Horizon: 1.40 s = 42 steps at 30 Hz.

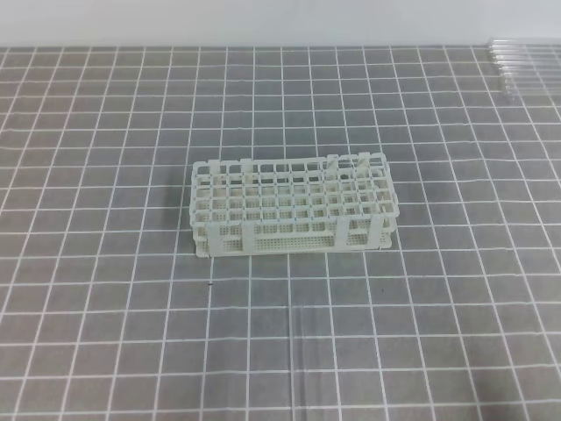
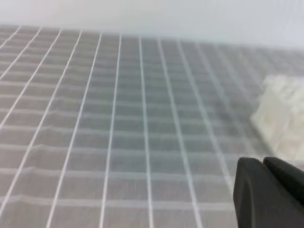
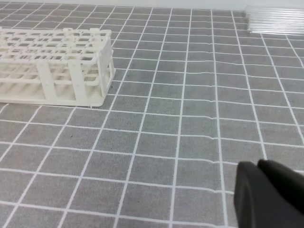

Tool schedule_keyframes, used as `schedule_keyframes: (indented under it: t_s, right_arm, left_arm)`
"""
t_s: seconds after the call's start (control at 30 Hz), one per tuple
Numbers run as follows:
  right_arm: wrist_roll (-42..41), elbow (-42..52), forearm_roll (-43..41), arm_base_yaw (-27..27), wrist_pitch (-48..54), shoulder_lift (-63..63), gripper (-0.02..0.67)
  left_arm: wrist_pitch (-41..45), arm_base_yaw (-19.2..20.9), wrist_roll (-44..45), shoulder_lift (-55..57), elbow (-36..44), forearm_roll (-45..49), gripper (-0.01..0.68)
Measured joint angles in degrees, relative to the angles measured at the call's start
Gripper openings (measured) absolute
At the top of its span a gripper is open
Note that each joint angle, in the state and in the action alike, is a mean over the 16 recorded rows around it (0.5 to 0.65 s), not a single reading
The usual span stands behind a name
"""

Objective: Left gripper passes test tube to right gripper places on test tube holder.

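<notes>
Test tubes [image 3: 275,21] lie in a row far ahead of your right gripper [image 3: 266,190], well right of the holder [image 3: 54,64]; both grippers are closed and empty, so open the left gripper [image 2: 266,190] before reaching for one.

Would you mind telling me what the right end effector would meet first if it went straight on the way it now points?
Probably nothing but the gridded mat: the right end effector points between the test tube holder and the test tubes.
</notes>
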Motion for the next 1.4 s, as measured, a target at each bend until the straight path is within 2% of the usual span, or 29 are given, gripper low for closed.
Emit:
schedule_keyframes:
  t_s: [0.37, 0.8, 1.23, 1.4]
  right_arm:
    - [0.0, 0.0, 0.0, 0.0, 0.0, 0.0, -0.013]
    - [0.0, 0.0, 1.4, 0.0, -1.6, 0.0, -0.013]
    - [0.0, 0.0, 20.4, 0.0, -14.6, 0.0, -0.013]
    - [0.0, -0.1, 27.5, 0.0, -16.4, 0.1, -0.013]
  left_arm:
    - [-9.2, 0.0, -0.5, -0.4, 0.1, -4.0, -0.002]
    - [-9.6, 0.0, -3.2, 0.2, -0.1, -5.2, -0.002]
    - [-10.9, 0.0, -8.6, -0.2, -0.2, -7.0, -0.002]
    - [-9.4, 0.0, -10.3, 0.2, -1.3, -7.7, -0.002]
